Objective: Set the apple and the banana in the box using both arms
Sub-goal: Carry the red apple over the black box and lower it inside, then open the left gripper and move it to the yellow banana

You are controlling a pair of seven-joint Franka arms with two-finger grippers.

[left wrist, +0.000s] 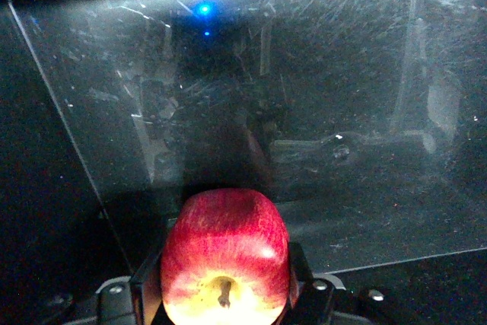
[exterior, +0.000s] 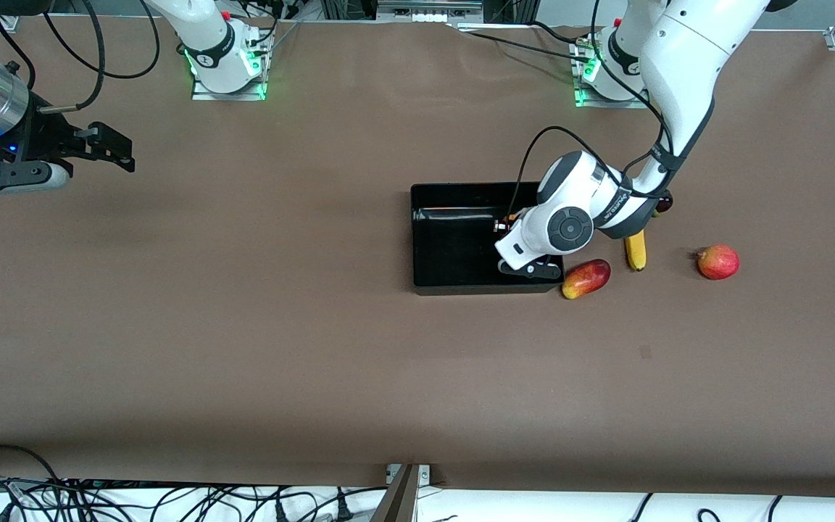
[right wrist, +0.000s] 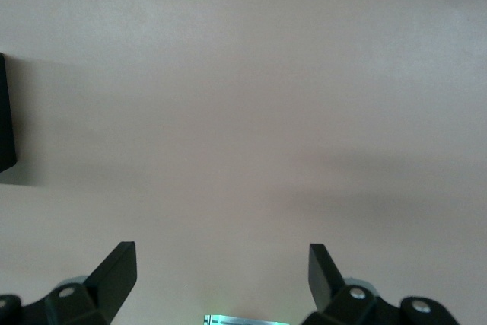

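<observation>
My left gripper [exterior: 506, 225] is down in the black box [exterior: 446, 250], shut on the apple. In the left wrist view the red apple [left wrist: 225, 253], its yellowish stem end toward the camera, sits between the black fingers [left wrist: 149, 288] over the glossy box floor [left wrist: 342, 112]. In the front view the arm's wrist hides most of the apple. The banana [exterior: 635, 251] lies on the table beside the box toward the left arm's end, its upper part hidden under the left arm. My right gripper [exterior: 109, 148] waits open and empty over bare table at the right arm's end [right wrist: 222, 264].
An oblong red-and-yellow fruit [exterior: 586, 278] lies against the box's corner beside the banana. A pinkish-red round fruit [exterior: 717, 262] lies farther toward the left arm's end. A corner of the box [right wrist: 6, 123] shows in the right wrist view.
</observation>
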